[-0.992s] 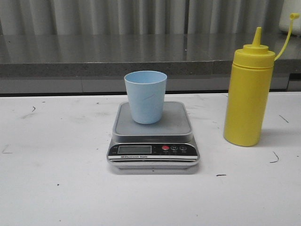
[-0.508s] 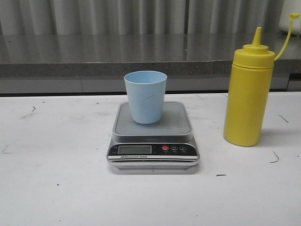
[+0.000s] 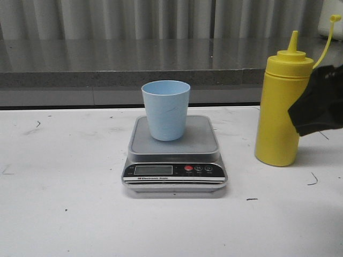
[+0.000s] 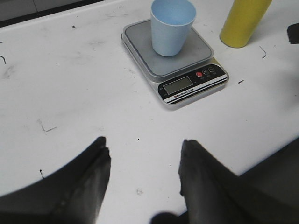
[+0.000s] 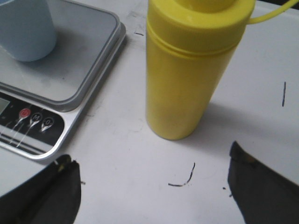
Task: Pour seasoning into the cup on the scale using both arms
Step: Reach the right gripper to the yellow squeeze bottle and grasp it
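Nothing poured yet: cup point(image 3: 165, 110) is set on scale point(image 3: 175, 160) at desk centre, seasoning point(image 3: 281, 104) untouched near right edge. Right pincer point(image 5: 154, 186) and left pincer point(image 4: 142, 172) are spread, empty; grasp & pour remain.

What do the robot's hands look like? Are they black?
Yes. The left gripper has two thick, matte black fingers with angled tips. The right gripper has black fingers too, slightly chipped at the edges. No markings or cables show.
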{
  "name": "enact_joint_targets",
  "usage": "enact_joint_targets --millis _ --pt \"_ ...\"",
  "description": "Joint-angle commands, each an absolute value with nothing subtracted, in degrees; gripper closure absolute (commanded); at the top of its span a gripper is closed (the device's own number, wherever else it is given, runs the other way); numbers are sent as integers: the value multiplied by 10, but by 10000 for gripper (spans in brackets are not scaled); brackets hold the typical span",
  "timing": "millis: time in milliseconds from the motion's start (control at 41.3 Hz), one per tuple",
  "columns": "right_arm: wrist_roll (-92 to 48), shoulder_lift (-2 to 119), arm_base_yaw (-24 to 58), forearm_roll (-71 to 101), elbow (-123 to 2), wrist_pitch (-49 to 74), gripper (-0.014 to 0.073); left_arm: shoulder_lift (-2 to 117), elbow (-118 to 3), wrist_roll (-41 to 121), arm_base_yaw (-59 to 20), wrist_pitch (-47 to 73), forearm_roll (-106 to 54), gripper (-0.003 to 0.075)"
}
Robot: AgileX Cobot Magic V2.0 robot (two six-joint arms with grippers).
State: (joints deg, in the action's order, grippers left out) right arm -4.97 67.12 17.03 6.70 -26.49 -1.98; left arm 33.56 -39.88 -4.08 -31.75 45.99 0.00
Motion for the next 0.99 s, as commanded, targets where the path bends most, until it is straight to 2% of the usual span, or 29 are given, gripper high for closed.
enact_joint_targets --millis 0,387,678,968 --pt "-55 703 171 70 -250 -184 -60 336 -415 -45 -321 420 0 374" --pt "-55 878 168 70 -242 -474 -60 336 -415 -45 -321 420 0 374" --pt "-55 960 168 79 -246 -632 -60 336 -415 -45 -321 420 0 374" --pt "-46 1019 168 91 -303 -649 -60 336 -415 -45 -321 420 0 374"
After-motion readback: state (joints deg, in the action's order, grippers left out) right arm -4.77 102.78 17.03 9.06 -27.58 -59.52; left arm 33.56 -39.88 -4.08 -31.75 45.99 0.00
